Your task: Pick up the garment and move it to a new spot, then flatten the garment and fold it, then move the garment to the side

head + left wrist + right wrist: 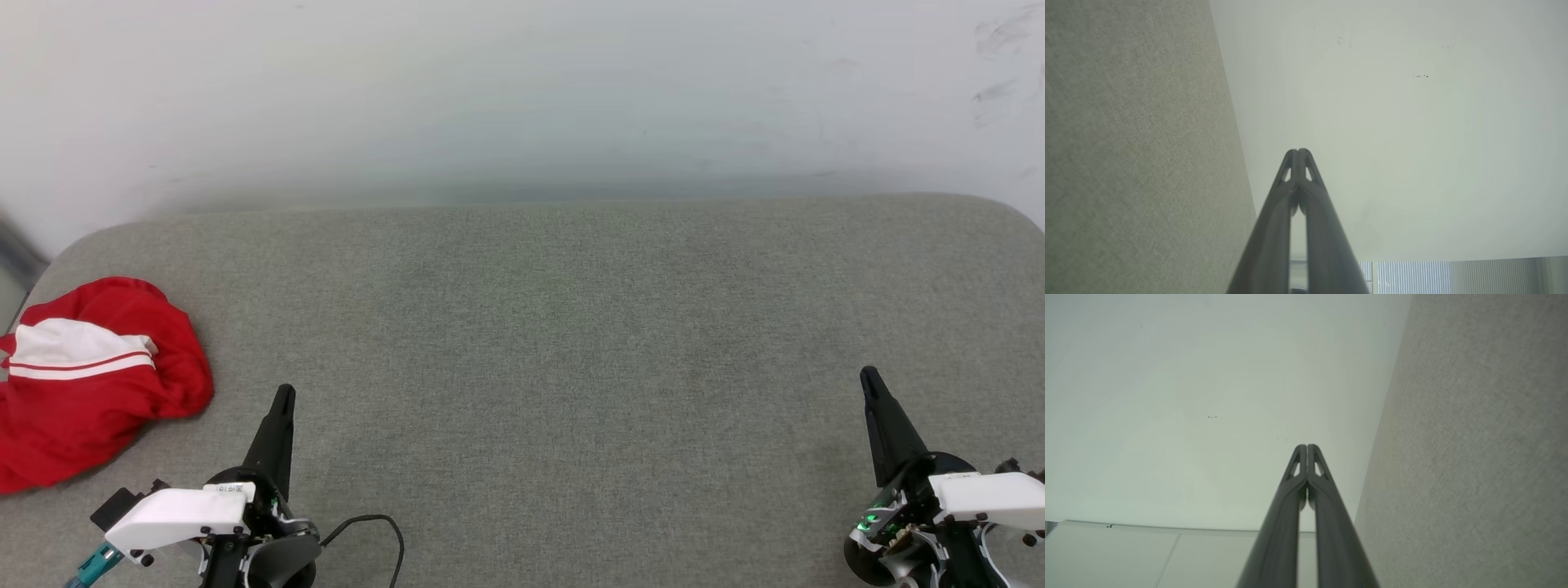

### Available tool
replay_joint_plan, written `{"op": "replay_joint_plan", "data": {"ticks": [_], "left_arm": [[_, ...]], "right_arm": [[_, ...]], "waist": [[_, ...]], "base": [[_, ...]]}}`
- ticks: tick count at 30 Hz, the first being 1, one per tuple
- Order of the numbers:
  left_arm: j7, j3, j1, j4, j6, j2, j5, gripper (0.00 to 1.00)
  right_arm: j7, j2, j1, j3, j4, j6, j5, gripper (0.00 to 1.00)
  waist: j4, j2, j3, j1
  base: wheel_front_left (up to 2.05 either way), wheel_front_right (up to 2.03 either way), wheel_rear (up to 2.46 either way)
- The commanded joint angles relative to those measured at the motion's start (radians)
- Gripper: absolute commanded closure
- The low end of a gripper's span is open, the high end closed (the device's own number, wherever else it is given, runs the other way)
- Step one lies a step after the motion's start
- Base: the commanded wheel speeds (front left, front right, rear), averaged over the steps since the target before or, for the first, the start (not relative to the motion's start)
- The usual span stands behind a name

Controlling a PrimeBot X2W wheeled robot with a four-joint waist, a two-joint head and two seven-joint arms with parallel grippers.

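Two tools are seen at the near edge, and both are clenched on nothing. The left tool is at the near left and the right tool at the near right. Each has its dark fingers pressed tip to tip, as is confirmed in both wrist views. Both are pointed toward the far wall, over the grey fabric of the desk. A black cable is looped just right of the left tool's base.

Further out to the left, the garment is found, crumpled in a red heap at the desk's left edge. A white sleeve with red stripes is folded on top, and part of the heap is cut off by the picture's border. It lies near the left tool, to its left, and is not touched by it.

The pick-up is judged not yet begun. For it to be done well, the left tool's jaws would have to be opened, then brought left and down over a raised fold rather than a flat patch. That way cloth is pinched and not the desk cover. A bite on a thin fold near the sleeve seam is favoured, since a thick bunch may slip free. The middle of the desk is suggested as the new spot.
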Motion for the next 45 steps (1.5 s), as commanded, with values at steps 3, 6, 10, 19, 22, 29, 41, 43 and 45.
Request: {"op": "replay_joint_plan", "data": {"ticks": [3, 6, 10, 19, 22, 29, 41, 43, 45], "left_arm": [[-0.001, 0.000, 0.000, -0.001, 0.000, 0.000, 0.000, 0.00], [-0.001, -0.004, 0.021, 0.027, 0.000, -0.003, 0.000, 0.00], [-0.017, -0.009, 0.024, 0.010, 0.000, -0.003, 0.006, 0.00], [-0.062, 0.015, 0.028, -0.016, 0.000, -0.002, 0.088, 0.00], [-0.076, 0.030, 0.023, -0.025, 0.003, -0.002, 0.133, 0.00], [-0.106, 0.033, 0.019, -0.080, 0.036, -0.002, 0.285, 0.00], [-0.154, -0.012, 0.032, -0.162, 0.114, -0.001, 0.555, 0.00], [-0.161, -0.021, 0.034, -0.169, 0.123, -0.001, 0.599, 0.00], [-0.168, -0.028, 0.037, -0.175, 0.132, -0.001, 0.642, 0.00]], "right_arm": [[-0.001, 0.000, 0.000, 0.000, 0.000, 0.000, 0.000, 0.00], [-0.001, 0.000, 0.025, 0.001, 0.027, 0.000, 0.000, 0.00], [-0.017, 0.000, 0.028, 0.008, 0.021, 0.000, -0.010, 0.00], [-0.061, 0.001, 0.034, -0.003, 0.001, 0.000, -0.089, 0.00], [-0.075, 0.001, 0.033, -0.009, -0.014, 0.000, -0.138, 0.00], [-0.106, 0.001, 0.035, -0.021, -0.072, 0.000, -0.286, 0.00], [-0.154, 0.001, 0.045, 0.002, -0.154, 0.000, -0.552, 0.00], [-0.161, 0.001, 0.047, 0.006, -0.164, 0.000, -0.598, 0.00], [-0.168, 0.001, 0.049, 0.014, -0.174, 0.000, -0.645, 0.00]], "waist": [[0.000, 0.0000, 0.000, 0.0000], [0.000, 0.0000, 0.000, 0.0000], [0.000, 0.0000, 0.001, 0.0000], [0.000, 0.0000, 0.004, 0.0000], [0.000, 0.0000, 0.006, 0.0000], [0.001, 0.0000, 0.010, 0.0000], [0.003, 0.0000, 0.017, 0.0000], [0.003, 0.0000, 0.018, 0.0000], [0.003, 0.0000, 0.019, 0.0000]], "base": [[0.00, 0.00, 0.00], [0.00, 0.00, 0.00], [0.00, 0.00, 0.00], [0.00, 0.00, 0.00], [0.00, 0.00, 0.00], [0.00, 0.00, 0.00], [0.00, 0.00, 0.00], [0.00, 0.00, 0.00], [0.00, 0.00, 0.00]]}}
